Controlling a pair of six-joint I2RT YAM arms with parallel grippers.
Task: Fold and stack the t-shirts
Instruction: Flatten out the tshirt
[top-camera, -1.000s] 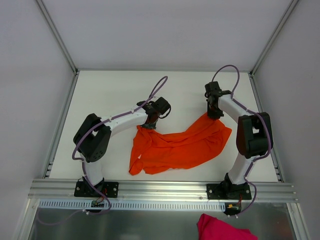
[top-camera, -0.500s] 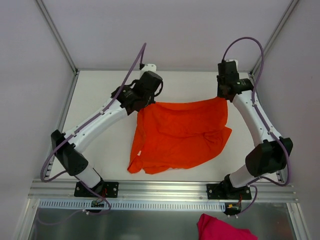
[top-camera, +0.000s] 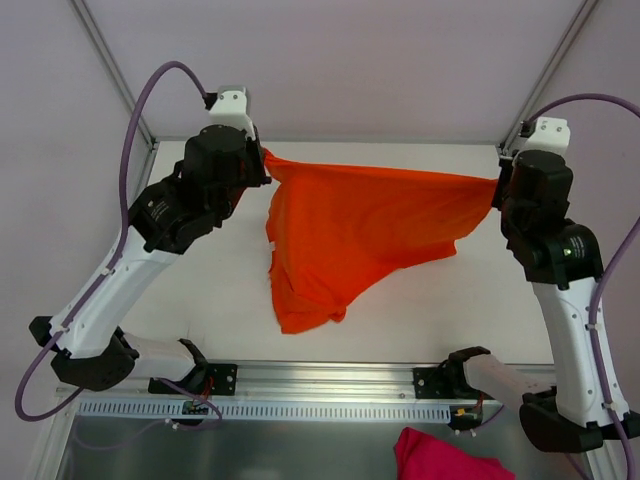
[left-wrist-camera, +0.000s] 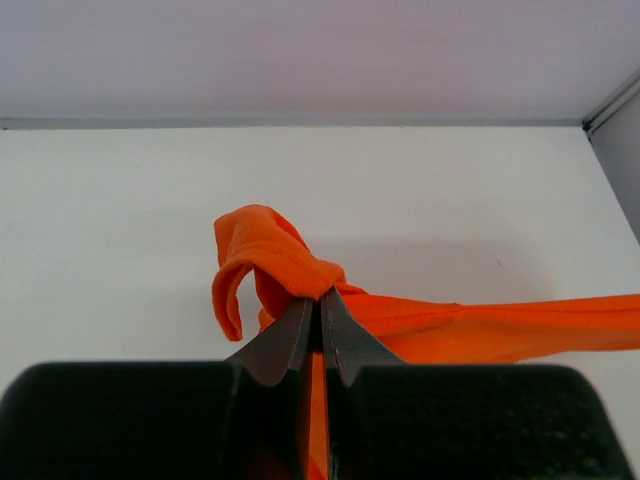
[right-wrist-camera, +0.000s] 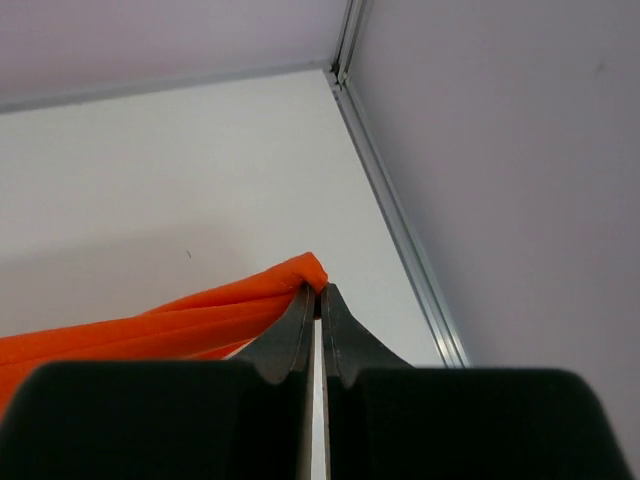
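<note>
We note the left gripper (left-wrist-camera: 320, 298) and right gripper (right-wrist-camera: 318, 295) each clamped on a corner of the orange t-shirt (top-camera: 360, 230), stretched over the far table (top-camera: 200, 290); we would lower both evenly, tension held.

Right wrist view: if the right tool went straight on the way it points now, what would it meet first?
Beyond the orange t-shirt fold it is shut on, the right tool would probably meet the bare white table near its far right corner; depth is unclear.
</note>
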